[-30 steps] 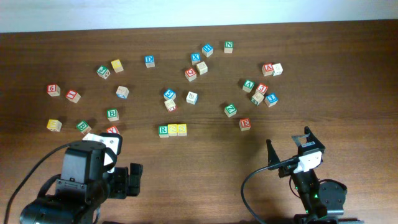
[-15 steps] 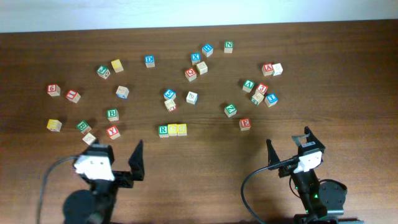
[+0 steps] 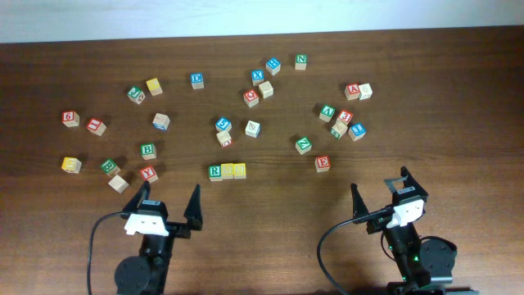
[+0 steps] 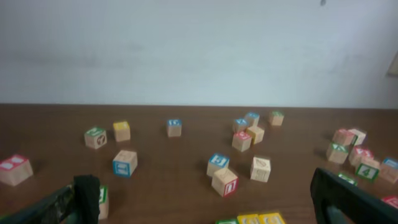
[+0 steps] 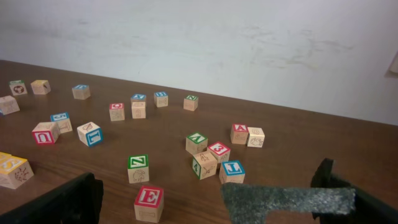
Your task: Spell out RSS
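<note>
Worktop (image 3: 442,123): dark brown wood, fine grain. Wall (image 4: 199,50) beyond the far edge: off-white, faintly scuffed.

Toward the front edge, centre: R cube (image 3: 214,171), green and white; left yellow cube (image 3: 228,170) and right yellow cube (image 3: 240,170), yellow-topped, markings unreadable.

Toward the left edge: B cube (image 3: 147,151), green and white; lone yellow cube (image 3: 71,165).

Right of centre: E cube (image 3: 322,163), red and white, sides pale bare wood.

Far edge: N cube (image 3: 301,60), green and white.

Left gripper (image 3: 168,197) and right gripper (image 3: 378,187): black fingers, white housings.

L pincer (image 3: 168,201) & R pincer (image 3: 380,188) both wide open.
</note>
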Action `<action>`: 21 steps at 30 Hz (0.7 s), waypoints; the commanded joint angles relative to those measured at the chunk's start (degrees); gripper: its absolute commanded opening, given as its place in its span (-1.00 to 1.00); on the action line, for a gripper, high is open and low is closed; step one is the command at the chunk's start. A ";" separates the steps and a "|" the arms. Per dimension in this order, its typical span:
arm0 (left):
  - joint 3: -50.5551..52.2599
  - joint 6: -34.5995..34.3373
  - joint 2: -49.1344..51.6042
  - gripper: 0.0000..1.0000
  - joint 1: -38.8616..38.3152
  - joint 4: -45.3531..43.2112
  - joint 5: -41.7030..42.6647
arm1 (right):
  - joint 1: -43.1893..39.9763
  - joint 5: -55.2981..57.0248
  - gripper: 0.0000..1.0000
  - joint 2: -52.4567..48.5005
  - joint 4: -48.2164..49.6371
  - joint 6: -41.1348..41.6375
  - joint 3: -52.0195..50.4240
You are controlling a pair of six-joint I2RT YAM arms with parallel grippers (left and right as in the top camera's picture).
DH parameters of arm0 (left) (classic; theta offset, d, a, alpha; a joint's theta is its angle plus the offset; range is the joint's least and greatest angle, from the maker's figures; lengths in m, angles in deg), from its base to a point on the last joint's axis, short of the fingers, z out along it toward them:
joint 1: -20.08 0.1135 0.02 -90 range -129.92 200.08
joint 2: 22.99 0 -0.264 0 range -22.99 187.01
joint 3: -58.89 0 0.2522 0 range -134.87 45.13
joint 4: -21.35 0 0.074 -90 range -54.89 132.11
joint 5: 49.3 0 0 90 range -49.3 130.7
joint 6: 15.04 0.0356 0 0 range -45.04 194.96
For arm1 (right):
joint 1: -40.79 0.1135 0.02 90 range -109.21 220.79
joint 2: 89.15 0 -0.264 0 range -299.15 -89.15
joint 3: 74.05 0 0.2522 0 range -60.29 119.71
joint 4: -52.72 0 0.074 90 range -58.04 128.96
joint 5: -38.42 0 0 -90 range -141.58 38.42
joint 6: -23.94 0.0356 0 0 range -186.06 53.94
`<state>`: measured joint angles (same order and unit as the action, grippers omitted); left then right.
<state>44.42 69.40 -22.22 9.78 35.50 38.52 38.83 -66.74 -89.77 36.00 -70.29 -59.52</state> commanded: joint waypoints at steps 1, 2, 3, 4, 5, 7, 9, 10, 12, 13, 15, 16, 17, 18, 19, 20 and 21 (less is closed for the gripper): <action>0.20 1.84 -0.55 0.99 0.35 4.24 -1.31 | -0.33 -0.74 0.97 0.42 0.00 0.68 -0.46; 0.20 2.27 -0.55 0.99 0.35 4.26 -1.22 | -0.33 -0.74 0.97 0.42 0.00 0.68 -0.46; 0.20 2.27 -0.55 0.99 0.35 4.28 -1.25 | -0.33 -0.74 0.97 0.42 0.00 0.68 -0.46; 0.20 2.25 -0.55 0.98 0.35 4.28 -1.14 | -0.33 -0.74 0.97 0.42 0.00 0.68 -0.46; 0.20 2.23 -0.55 0.98 0.35 4.26 -1.05 | -0.33 -0.74 0.97 0.42 -0.02 0.68 -0.46; 0.20 2.23 -0.55 0.98 0.35 4.22 -1.07 | -0.33 -0.74 0.97 0.42 -0.02 0.68 -0.46; 0.20 2.23 -0.48 0.99 0.35 4.24 -1.05 | -0.33 -0.74 0.97 0.42 0.00 0.68 -0.46; 0.20 2.23 -0.48 0.98 0.35 4.22 -1.07 | -0.33 -0.74 0.97 0.42 -0.02 0.68 -0.46; 0.20 2.23 -0.48 0.98 0.35 4.24 -1.05 | -0.33 -0.74 0.97 0.42 -0.02 0.68 -0.46; 0.20 2.23 -0.48 0.98 0.35 4.22 -1.05 | -0.33 -0.74 0.97 0.42 -0.02 0.68 -0.46; 0.20 2.23 -0.48 0.99 0.35 4.22 -1.05 | -0.33 -0.74 0.97 0.42 0.00 0.68 -0.46; 0.20 2.23 -0.48 0.98 0.35 4.22 -1.05 | -0.33 -0.74 0.97 0.42 0.00 0.68 -0.46; 0.20 2.23 -0.48 0.99 0.35 4.22 -1.05 | -0.33 -0.74 0.97 0.42 -0.02 0.68 -0.46; 0.20 2.23 -0.48 0.98 0.35 4.24 -1.05 | -0.33 -0.74 0.97 0.42 -0.02 0.68 -0.46; 0.20 2.23 -0.48 0.99 0.35 4.22 -1.05 | -0.33 -0.74 0.97 0.42 -0.02 0.68 -0.46; 0.20 2.23 -0.48 0.98 0.35 4.24 -1.07 | -0.33 -0.74 0.97 0.42 0.00 0.68 -0.46; 0.20 2.23 -0.48 0.98 0.35 4.24 -1.07 | -0.33 -0.74 0.97 0.42 -0.02 0.68 -0.46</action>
<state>44.50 70.91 -22.26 9.78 39.43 38.08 38.83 -66.74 -89.79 36.00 -70.29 -59.52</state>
